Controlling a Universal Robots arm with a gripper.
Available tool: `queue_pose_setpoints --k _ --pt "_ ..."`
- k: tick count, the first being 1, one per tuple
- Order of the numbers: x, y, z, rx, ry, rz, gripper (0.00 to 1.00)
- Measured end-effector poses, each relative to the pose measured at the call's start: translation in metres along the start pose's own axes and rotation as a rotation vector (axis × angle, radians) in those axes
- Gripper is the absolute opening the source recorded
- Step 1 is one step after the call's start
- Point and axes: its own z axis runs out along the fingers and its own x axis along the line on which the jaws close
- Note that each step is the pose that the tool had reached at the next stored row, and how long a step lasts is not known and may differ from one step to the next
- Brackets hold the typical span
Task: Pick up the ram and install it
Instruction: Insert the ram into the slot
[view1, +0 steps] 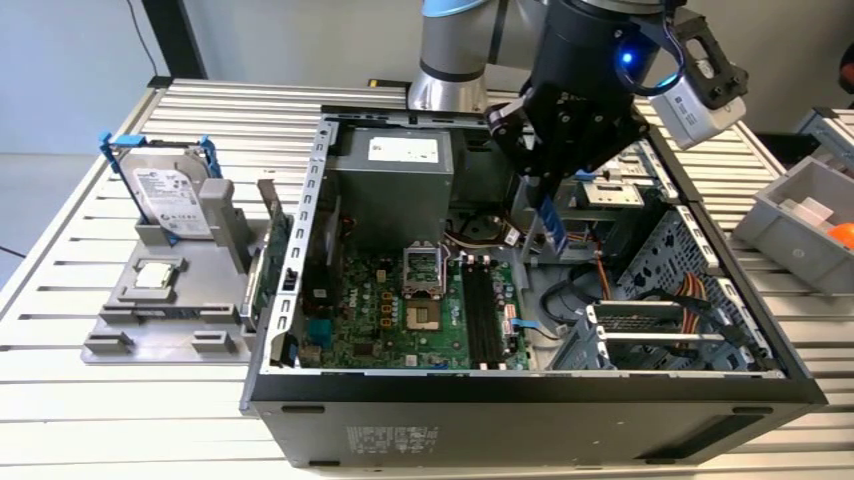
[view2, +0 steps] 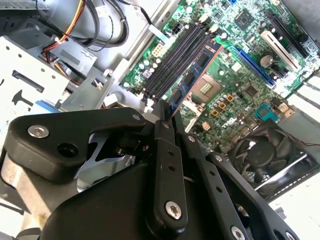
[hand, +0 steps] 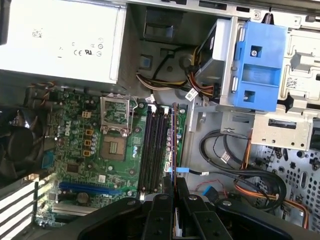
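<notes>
The ram (view1: 547, 218) is a thin blue stick hanging edge-down inside the open computer case (view1: 534, 385), above the motherboard (view1: 400, 320). My gripper (view1: 539, 192) is shut on its upper end. In the second wrist view the ram (view2: 196, 74) juts out from between the black fingers (view2: 164, 131), over the long black memory slots (view2: 172, 65). In the first wrist view the ram (hand: 174, 142) is seen edge-on, just beside the slots (hand: 154, 150) and parallel to them, held above the board. The slots (view1: 483, 312) stand bare.
A silver hard drive with blue rails (view1: 171, 195) stands on a grey holder at the exterior view's left. A green expansion card (view1: 274, 270) leans outside the case wall. Power supply (view1: 400, 165), cable bundles (view1: 594, 300), a blue drive bracket (hand: 260, 67) and a fan (view2: 265, 150) crowd the case.
</notes>
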Motion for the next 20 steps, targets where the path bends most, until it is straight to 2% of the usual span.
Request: queue_pose_setpoints --k 9,20 --pt "0.0 0.0001 0.0042 0.0006 0.0 0.008 0.0" --pt "0.0 0.0002 0.005 0.0009 -0.0001 0.011 0.0"
